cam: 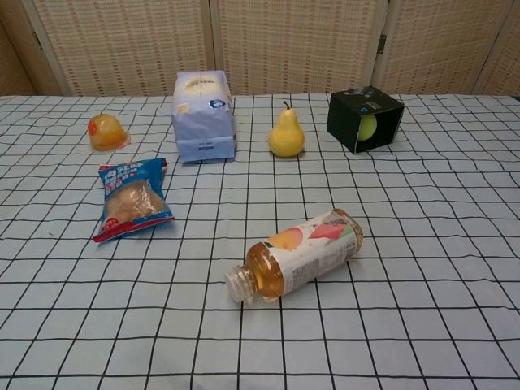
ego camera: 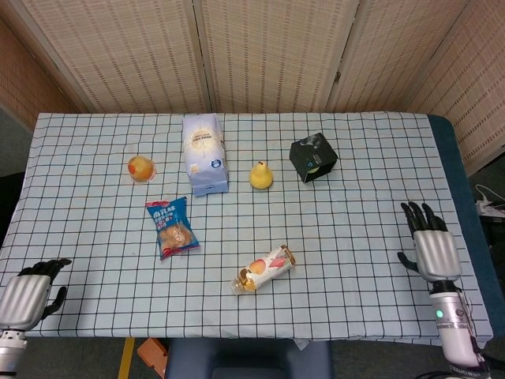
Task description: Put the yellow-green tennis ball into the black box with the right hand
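The black box [ego camera: 312, 157] [cam: 365, 119] lies on its side at the back right of the table, its opening facing the front right. Inside it sits the yellow-green tennis ball [cam: 369, 127] [ego camera: 316, 166]. My right hand [ego camera: 430, 245] is far from the box, near the table's front right edge, open with fingers stretched out and holding nothing. My left hand [ego camera: 29, 291] hangs at the front left corner with fingers curled in, empty. Neither hand shows in the chest view.
A yellow pear [ego camera: 261, 175] stands left of the box. A pale blue carton [ego camera: 203, 154], an orange jelly cup [ego camera: 140, 168], a blue snack bag [ego camera: 171, 227] and a juice bottle on its side [ego camera: 263, 268] are spread over the checked tablecloth [ego camera: 355, 205].
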